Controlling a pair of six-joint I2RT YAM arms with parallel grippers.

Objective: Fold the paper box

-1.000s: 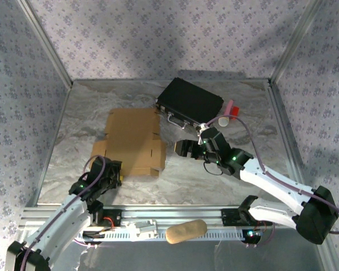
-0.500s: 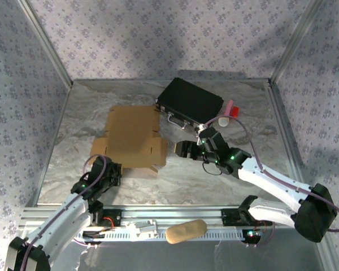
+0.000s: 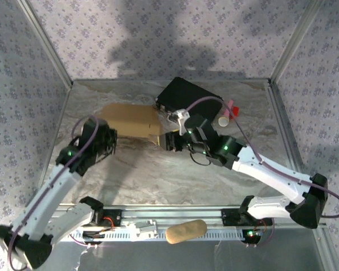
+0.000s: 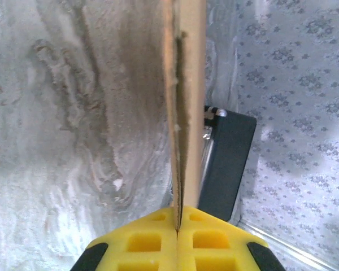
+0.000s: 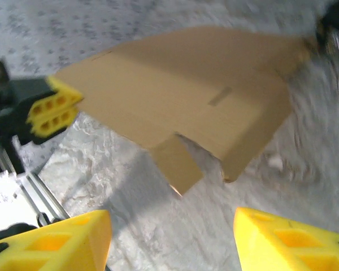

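Grey marbled tabletop [image 3: 158, 175] fills a booth walled with lilac flowered wallpaper [image 3: 158, 39] and framed by bare metal posts [image 3: 45, 42]; a slotted metal rail [image 3: 175, 213] runs along the near edge. Toward the back, the paper box [image 3: 133, 118], a flat brown cardboard sheet, is tilted up off the surface, its right end just beside a black case [image 3: 192, 99]. The left gripper [image 3: 108, 141] is clamped on the sheet's left edge, fingers pressed together on the cardboard. The right gripper [image 3: 170, 141] hangs near the sheet's right end, fingers apart and gripping nothing.
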